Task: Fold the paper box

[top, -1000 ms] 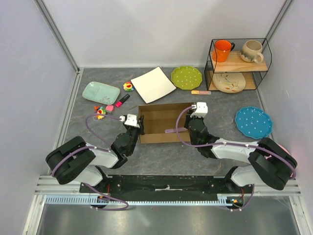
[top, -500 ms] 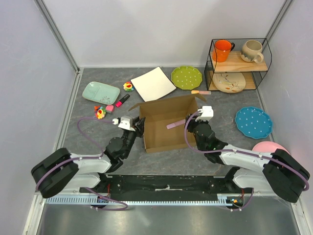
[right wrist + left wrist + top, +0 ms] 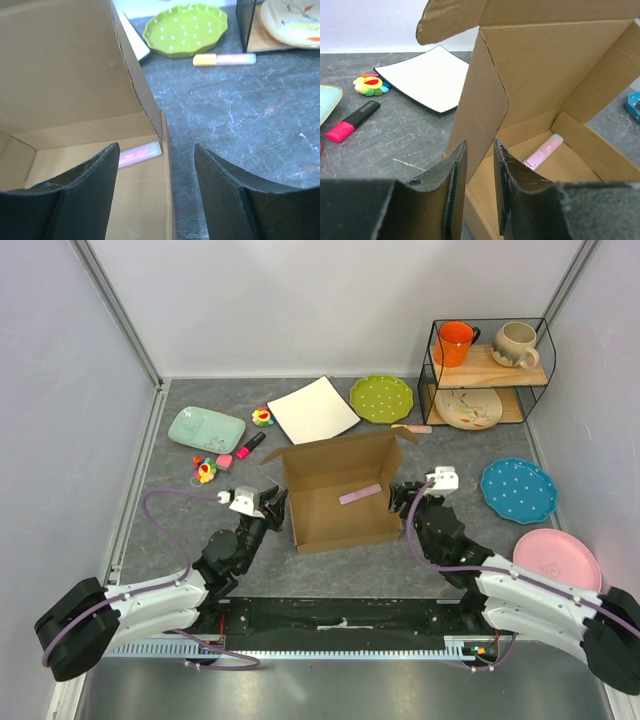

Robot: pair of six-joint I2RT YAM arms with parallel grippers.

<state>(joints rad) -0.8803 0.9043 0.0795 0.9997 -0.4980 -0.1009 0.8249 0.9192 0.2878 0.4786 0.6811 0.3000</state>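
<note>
The brown cardboard paper box (image 3: pixel 335 518) sits open at the table's middle, its lid panel standing up at the back. It also shows in the left wrist view (image 3: pixel 530 75) and the right wrist view (image 3: pixel 60 65). A pink highlighter (image 3: pixel 360 494) lies on its floor. My left gripper (image 3: pixel 275 500) is at the box's left wall, its jaws a narrow gap apart (image 3: pixel 480 145), with the side flap just ahead of the tips. My right gripper (image 3: pixel 400 496) is wide open (image 3: pixel 156 147), one finger on each side of the box's right wall and touching nothing.
Behind the box lie a white square plate (image 3: pixel 313 412), a green plate (image 3: pixel 381 397) and a yellow-pink highlighter (image 3: pixel 411 428). A mint tray (image 3: pixel 206 427), a marker (image 3: pixel 249 448) and small toys (image 3: pixel 205 468) lie left. A blue plate (image 3: pixel 518 489), a pink plate (image 3: pixel 556 560) and a wire rack (image 3: pixel 488 360) are right.
Both arms have drawn back toward the near edge. The box's back panel has risen upright. My right gripper has let go of the right wall and opened wide.
</note>
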